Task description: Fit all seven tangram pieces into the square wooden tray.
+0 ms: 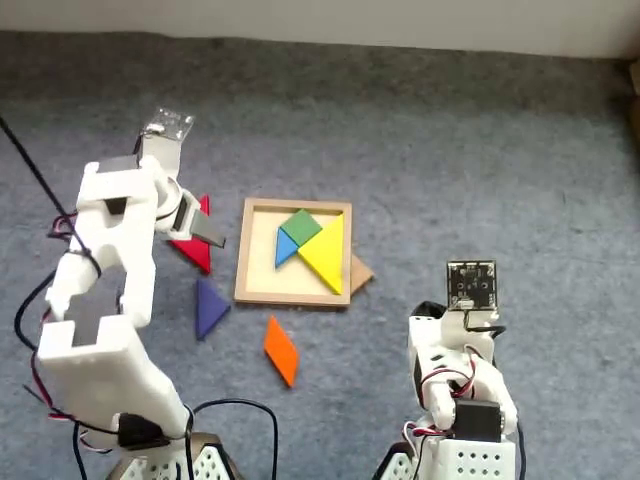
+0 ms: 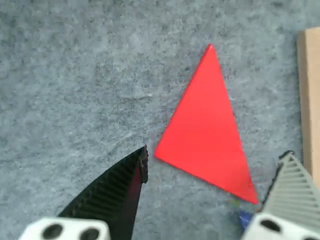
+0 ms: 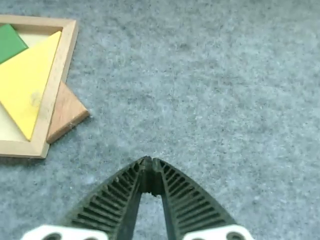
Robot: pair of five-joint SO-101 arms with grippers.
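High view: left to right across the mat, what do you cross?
red triangle → tray → brown piece → right arm

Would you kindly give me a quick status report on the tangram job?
Left gripper jaws open over the red triangle. Right gripper jaws shut, beside the tray. Tray part filled. Nothing on the triangle.

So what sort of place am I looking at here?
Probably a robot test bench: a grey mat serves as the work surface, the left arm and right arm stand at its near edge, and a puzzle tray lies in front of them.
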